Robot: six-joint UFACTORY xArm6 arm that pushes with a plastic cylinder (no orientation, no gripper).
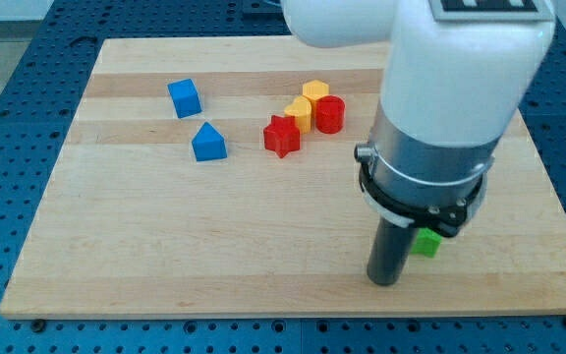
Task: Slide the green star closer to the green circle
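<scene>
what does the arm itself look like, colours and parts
The arm is a bulky, glossy white shell, rounded at the top, with a black-and-white marking at its upper edge. Below it sits a grey metallic cylinder ringed by a black clamp band with a small bolt on the view's left. From that hangs a dark, straight cylindrical rod ending in my tip. No loose cables show.

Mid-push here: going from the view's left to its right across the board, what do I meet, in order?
Blue cube → blue triangular block → red star → red cylinder → my tip → a green block, mostly hidden by the arm. The two yellow blocks overlap the reds, so I leave them out.
</scene>
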